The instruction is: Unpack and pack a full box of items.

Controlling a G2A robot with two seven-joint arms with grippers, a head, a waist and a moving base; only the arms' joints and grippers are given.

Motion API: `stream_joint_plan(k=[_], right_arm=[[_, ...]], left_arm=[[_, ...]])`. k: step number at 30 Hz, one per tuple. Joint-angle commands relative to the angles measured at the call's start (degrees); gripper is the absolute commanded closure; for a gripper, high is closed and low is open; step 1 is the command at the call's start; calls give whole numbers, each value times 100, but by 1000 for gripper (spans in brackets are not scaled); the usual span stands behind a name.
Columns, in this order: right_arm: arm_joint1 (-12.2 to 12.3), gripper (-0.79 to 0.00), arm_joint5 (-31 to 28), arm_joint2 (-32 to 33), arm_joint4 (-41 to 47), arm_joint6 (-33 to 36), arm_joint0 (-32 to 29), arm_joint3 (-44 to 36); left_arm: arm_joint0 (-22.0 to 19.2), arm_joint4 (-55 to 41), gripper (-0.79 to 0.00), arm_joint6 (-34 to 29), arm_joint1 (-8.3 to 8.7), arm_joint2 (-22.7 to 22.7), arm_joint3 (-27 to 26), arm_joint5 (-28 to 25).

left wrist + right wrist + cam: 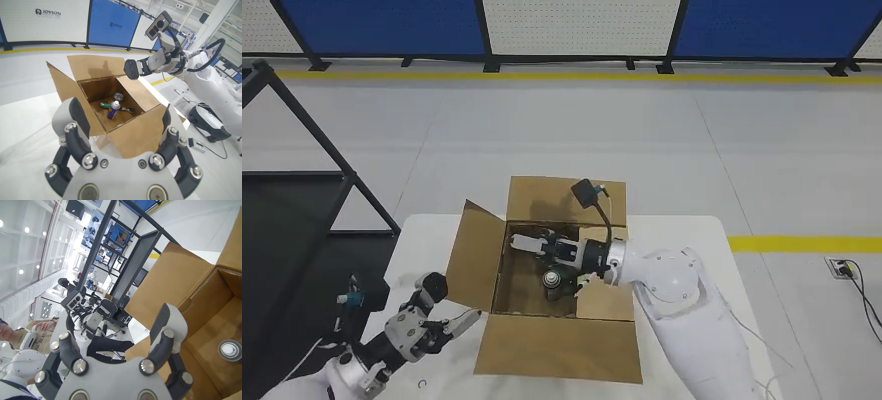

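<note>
White-and-black left gripper (449,304) at seven o'clock, fingers spread, pointing two o'clock; white-and-black right gripper (532,246) central, fingers spread, pointing nine o'clock.

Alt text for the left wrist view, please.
An open brown cardboard box holds an upright purple spray can, a green-handled tool lying flat and a round metal part. The right gripper hangs open above the opening; the left gripper, open, faces the box from outside.

Cardboard box (557,345) open, flaps spread. Purple spray can (112,110) upright toward its five o'clock, green-handled tool (105,105) alongside.
</note>
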Motion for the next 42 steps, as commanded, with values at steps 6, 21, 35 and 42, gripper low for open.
stream_joint_plan(k=[6,21,35,42], right_arm=[[156,-785,-130,376,-30,170,-438,-599],[316,-785,-118,470,-3,67,-767,-1037],[398,-785,10,260,-37,-132,-794,-1200],[439,-785,39,189,-35,-201,-808,-1225]], left_arm=[[-997,-277,-785,-1113,64,547,503,1182],[-1855,-419,-785,-1563,99,1042,2142,2001],[-1985,-1023,-785,-2323,186,1163,2579,1588],[-1965,-1096,-785,-2399,224,1243,2542,1505]])
